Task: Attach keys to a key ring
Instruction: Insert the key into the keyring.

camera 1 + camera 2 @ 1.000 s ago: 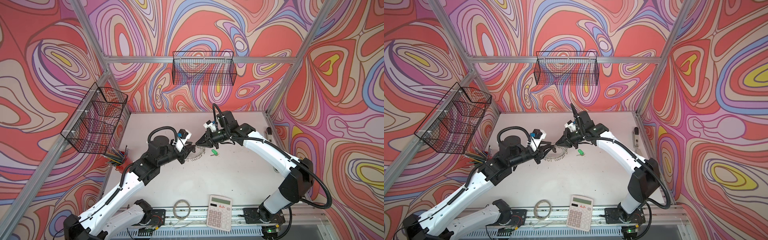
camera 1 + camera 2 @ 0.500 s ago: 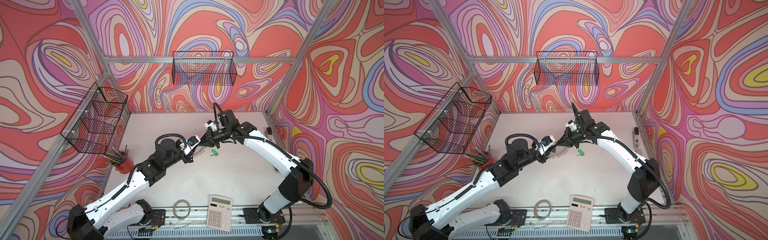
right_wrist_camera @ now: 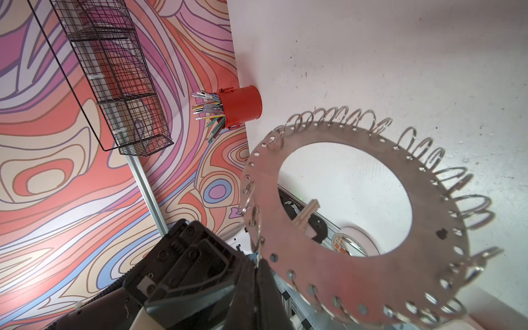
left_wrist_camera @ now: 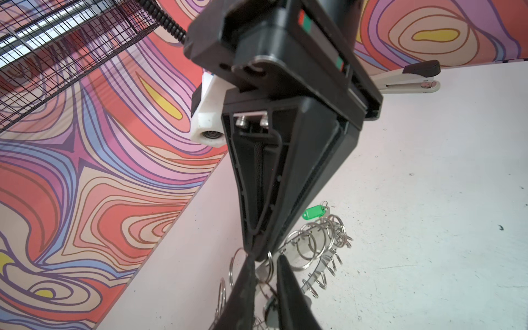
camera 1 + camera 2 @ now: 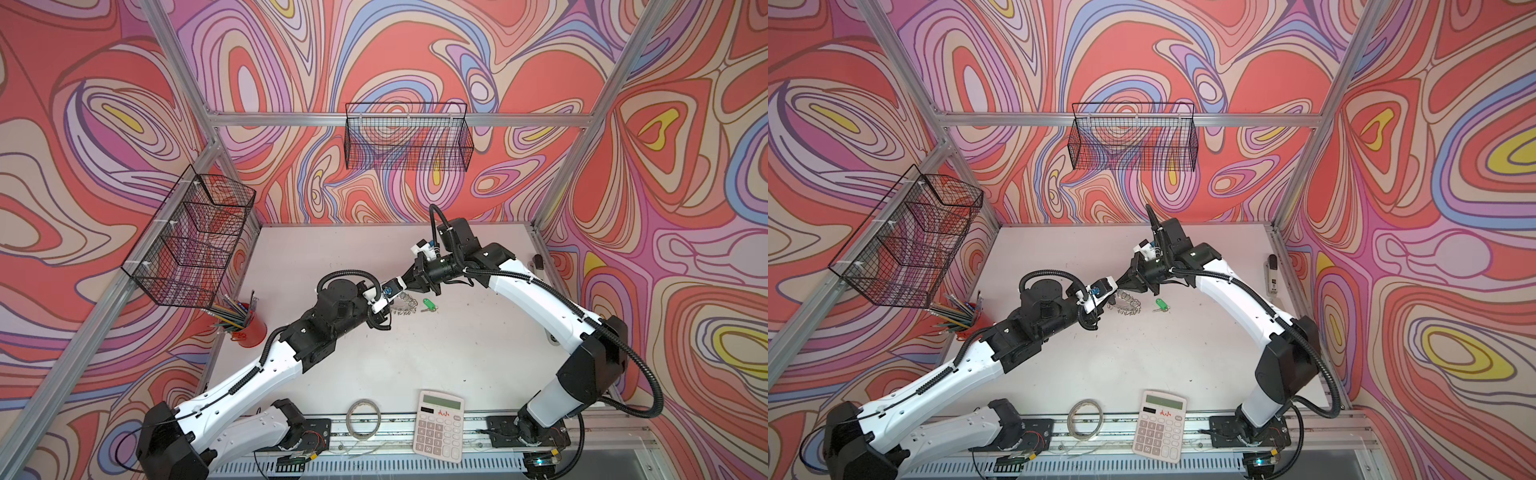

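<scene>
The key ring, a flat grey disc fringed with wire rings, hangs tilted above the table in mid scene. My right gripper is shut on one thin wire ring at its rim. My left gripper meets it tip to tip, fingers a narrow gap apart. A wire ring and a small silver piece lie in that gap; whether they are gripped is unclear. The green-tagged key lies on the table just beyond. The black-tagged key hangs at the key ring, partly hidden by my left gripper.
A red pencil cup stands at the left edge. A calculator and a thin tape hoop lie at the front. A stapler rests at the right edge. Wire baskets hang on the back and left walls.
My left arm has stretched forward and right, bringing its gripper up against the right gripper's tips at the key ring, with its jaws narrowing. The right arm has stayed put, but the key ring has tilted.
</scene>
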`<state>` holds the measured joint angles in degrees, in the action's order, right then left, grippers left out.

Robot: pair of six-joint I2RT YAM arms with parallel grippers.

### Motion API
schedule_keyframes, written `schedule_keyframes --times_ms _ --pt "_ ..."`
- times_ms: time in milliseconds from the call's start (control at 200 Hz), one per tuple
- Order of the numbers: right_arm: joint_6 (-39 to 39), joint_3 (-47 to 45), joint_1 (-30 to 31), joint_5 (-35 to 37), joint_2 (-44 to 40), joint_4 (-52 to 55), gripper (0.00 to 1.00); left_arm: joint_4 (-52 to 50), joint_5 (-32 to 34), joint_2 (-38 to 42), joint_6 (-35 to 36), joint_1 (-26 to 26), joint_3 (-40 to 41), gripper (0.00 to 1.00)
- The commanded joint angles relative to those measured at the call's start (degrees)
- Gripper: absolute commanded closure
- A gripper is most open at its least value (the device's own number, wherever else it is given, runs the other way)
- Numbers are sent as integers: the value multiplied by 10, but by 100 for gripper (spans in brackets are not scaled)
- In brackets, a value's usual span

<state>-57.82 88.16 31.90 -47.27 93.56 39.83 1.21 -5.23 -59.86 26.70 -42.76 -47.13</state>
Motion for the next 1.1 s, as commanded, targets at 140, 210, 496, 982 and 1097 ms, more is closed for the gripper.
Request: schedule_keyframes --times_ms 140,210,496,982,1097 --pt "-20 -1 -3 -16 -6 -27 100 -2 9 -16 23 -5 -4 81" --pt "-22 -3 -3 -19 -8 -31 100 7 26 -19 26 -6 -2 81" --pt "-45 -34 -3 -31 -18 -63 100 47 47 -21 19 -10 9 82" --pt "-59 -39 -4 -38 -19 -77 100 27 78 -33 25 -17 6 79" --pt "-56 -37 -4 -33 -17 -74 100 12 76 -46 22 -20 -8 80"
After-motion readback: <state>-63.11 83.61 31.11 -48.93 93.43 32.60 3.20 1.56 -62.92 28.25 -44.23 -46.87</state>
